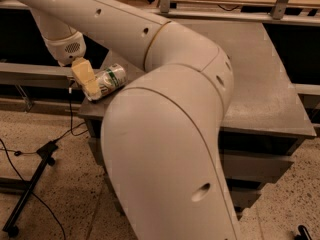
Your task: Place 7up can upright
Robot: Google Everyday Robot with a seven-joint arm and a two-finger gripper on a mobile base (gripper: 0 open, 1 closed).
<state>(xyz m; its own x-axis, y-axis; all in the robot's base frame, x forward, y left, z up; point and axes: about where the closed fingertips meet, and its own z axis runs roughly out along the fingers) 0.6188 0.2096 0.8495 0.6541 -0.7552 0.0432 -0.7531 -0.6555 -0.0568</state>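
Grey table's [260, 84] corner holds the toppled 7up can [112, 78], gripper [90, 86] beside it (grip unclear).

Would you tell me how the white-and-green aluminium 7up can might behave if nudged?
Lying on its side at the grey table's corner, beside the gripper, the 7up can would probably roll, perhaps off the edge. Its thin aluminium likely dents if squeezed.
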